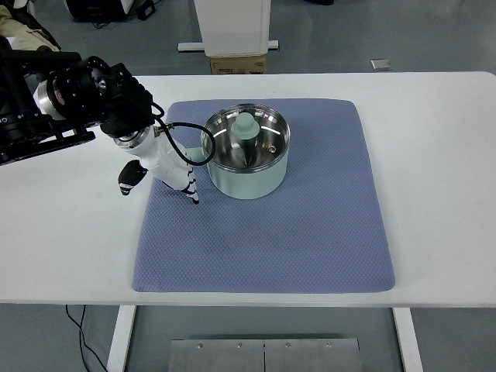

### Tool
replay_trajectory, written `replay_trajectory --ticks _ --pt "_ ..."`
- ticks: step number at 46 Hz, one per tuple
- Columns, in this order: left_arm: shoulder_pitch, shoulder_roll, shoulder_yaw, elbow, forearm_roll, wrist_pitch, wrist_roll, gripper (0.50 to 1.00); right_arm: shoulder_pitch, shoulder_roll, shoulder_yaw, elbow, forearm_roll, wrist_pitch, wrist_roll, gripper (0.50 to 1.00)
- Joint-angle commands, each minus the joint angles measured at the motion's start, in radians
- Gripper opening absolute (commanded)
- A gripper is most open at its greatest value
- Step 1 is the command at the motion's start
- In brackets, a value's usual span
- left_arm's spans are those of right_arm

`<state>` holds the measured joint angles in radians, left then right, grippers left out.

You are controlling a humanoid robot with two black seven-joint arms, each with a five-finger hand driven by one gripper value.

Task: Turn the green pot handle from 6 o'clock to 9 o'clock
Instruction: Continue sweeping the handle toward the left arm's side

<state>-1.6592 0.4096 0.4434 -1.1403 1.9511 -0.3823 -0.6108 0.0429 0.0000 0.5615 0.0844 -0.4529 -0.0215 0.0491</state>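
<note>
The green pot (246, 159) is sitting upright on the upper middle of the blue-grey mat (310, 240), pale green on the outside and shiny metal inside. A pale green knob is seen on top of the pot's glass lid, near its centre. The pot's handle (195, 154) is pointing toward the picture's left, at about 9 o'clock, and is largely being covered by the robot's hand.

The left hand (167, 167) is being held just beside the pot's left wall, over the left edge of the mat. Its white fingers (190, 188) are pointing down toward the mat, with dark tips. The fingers are open, not closed on the handle. A black cable (177, 143) is looping across the wrist. The left arm (70, 101) is entering from the picture's left edge.

The mat is lying on a white table (434, 155). A cardboard box (238, 63) is visible on the floor behind the table.
</note>
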Motion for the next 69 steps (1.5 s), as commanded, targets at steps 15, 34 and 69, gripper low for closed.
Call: replay_trajectory --ticks 15,34,69 --pt "-0.008 0.0 0.009 0.028 0.017 0.002 0.0 1.0 0.0 0.0 0.0 0.0 0.0 0.0 0.0 1.0" --pt "-0.011 -0.002 0.023 0.057 0.017 0.008 0.0 1.0 0.0 0.0 0.0 0.0 0.0 0.0 0.0 1.0" --pt "0.001 -0.006 0.018 -0.121 -0.204 0.006 0.0 1.0 0.0 0.0 0.0 0.0 0.0 0.0 0.0 1.0"
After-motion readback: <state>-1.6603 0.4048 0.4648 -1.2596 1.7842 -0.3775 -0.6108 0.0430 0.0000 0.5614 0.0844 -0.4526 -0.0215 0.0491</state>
